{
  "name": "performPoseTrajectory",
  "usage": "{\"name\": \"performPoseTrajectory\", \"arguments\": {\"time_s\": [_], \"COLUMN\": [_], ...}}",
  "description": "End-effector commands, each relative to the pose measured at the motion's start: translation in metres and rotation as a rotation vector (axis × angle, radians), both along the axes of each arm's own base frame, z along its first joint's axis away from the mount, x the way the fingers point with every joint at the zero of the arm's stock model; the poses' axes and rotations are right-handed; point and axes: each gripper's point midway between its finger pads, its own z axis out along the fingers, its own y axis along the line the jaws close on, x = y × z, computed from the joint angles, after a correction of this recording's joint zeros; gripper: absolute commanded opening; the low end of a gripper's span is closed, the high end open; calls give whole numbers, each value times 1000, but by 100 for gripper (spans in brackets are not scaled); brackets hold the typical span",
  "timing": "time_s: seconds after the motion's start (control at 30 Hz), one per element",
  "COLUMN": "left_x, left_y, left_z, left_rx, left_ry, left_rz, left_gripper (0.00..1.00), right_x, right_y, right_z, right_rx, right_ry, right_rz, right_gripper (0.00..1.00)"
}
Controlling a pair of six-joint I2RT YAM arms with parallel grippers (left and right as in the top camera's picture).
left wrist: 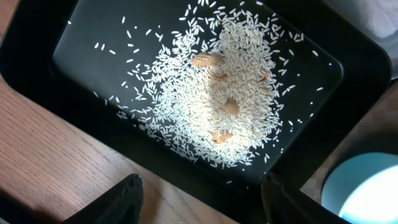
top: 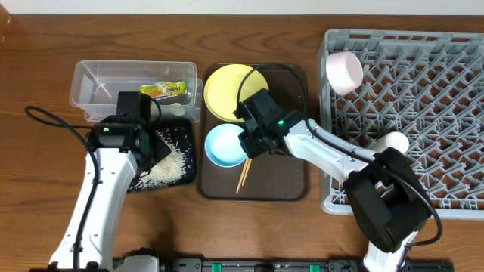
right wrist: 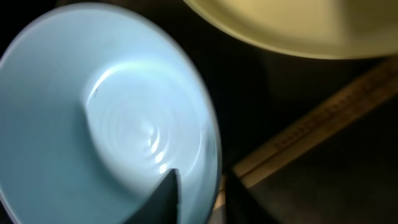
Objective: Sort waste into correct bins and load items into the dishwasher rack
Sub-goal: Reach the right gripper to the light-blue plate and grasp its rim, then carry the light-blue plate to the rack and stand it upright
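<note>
I take this step as loading the light blue bowl (top: 225,145), which sits on the serving tray (top: 280,181) by the yellow plate (top: 225,91) and chopsticks (top: 243,175). My right hand (right wrist: 200,190) is closing on its rim. Next I should pinch and carry it right to the rack (top: 423,113), which holds the pinkish-white bowl (top: 344,72) and white cup (top: 393,141). My left hand (left wrist: 202,199) hangs open over the rice (left wrist: 205,106) in the black tray (left wrist: 74,43). The wrapper (top: 165,90) lies in the clear tub (top: 98,83).

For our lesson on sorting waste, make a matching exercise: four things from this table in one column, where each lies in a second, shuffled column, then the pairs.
1 snack wrapper
2 rice scraps
3 pinkish bowl
4 light blue bowl

A brown serving tray
B clear tub
C grey rack
D black tray

Pairs: 1-B; 2-D; 3-C; 4-A
</note>
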Motion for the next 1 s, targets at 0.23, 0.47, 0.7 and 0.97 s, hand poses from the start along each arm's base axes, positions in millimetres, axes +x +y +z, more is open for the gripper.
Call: {"name": "performPoseTrajectory", "arguments": {"time_s": [0.23, 0.47, 0.7, 0.97], "left_x": [2, 2, 3, 3], "left_y": [5, 5, 5, 5], "left_z": [4, 5, 5, 5], "left_rx": [27, 27, 27, 27], "left_ry": [-10, -11, -15, -16], "left_rz": [0, 0, 1, 1], "left_gripper": [64, 64, 64, 64], "right_x": [44, 85, 113, 134], "right_y": [-40, -127, -249, -345], "right_z": [62, 156, 219, 260], "right_rx": [-16, -93, -454, -827], "right_ry": [-202, -497, -765, -908], "right_rz": [-150, -334, -499, -563], "right_gripper": [1, 1, 1, 1]}}
